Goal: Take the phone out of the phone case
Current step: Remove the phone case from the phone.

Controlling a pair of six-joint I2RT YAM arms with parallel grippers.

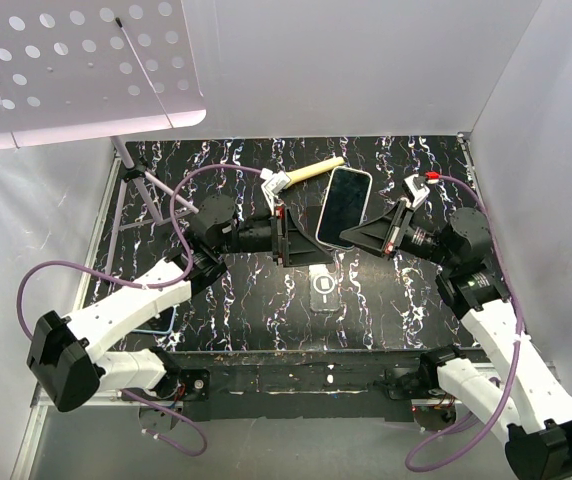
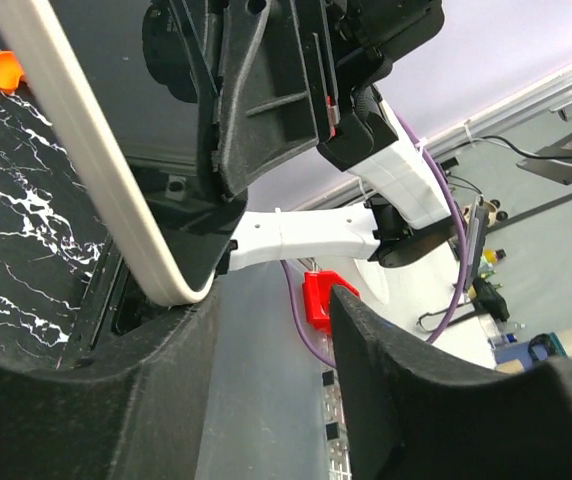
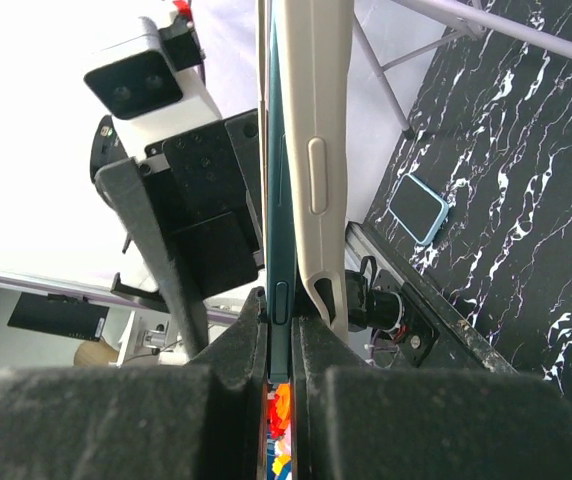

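**Above mid-worktop: phone held up between both arms, case bowed off one side**

Got both arms bent in low over the worktop (image 1: 406, 300), forearms close to level, wrists aimed at each other. Can see the left gripper (image 1: 306, 248) and right gripper (image 1: 358, 238) meeting at the near end of the phone (image 1: 344, 205), held up off the marbled surface between them.

From above: dark screen facing up, long axis running away from the bases and leaning a touch to the right, near end down by the grippers.

Need the wrist cams for the actual grip, though. Right wrist view: right gripper (image 3: 281, 345) clenched hard on the thin teal edge of the phone (image 3: 277, 220), side button showing, with the beige case (image 3: 311, 120) bowed away just beside it, both edge-on and running straight up the frame. Left wrist view: left gripper (image 2: 271, 310) part shut, fingers still apart, rounded corner of the case (image 2: 98, 150) sitting right by one finger but not pinched. Can't tell if touching.

Only visible from the top cam: pale rectangle with a ring mark (image 1: 323, 290) lying flat on the bases' side of the phone, wood-handled tool (image 1: 306, 173) past the far end, perforated board (image 1: 76, 60) on a stand at far left. Blue handset (image 1: 156, 322) half tucked under the left arm up there, but plain as day flat on the worktop in the right wrist shot.
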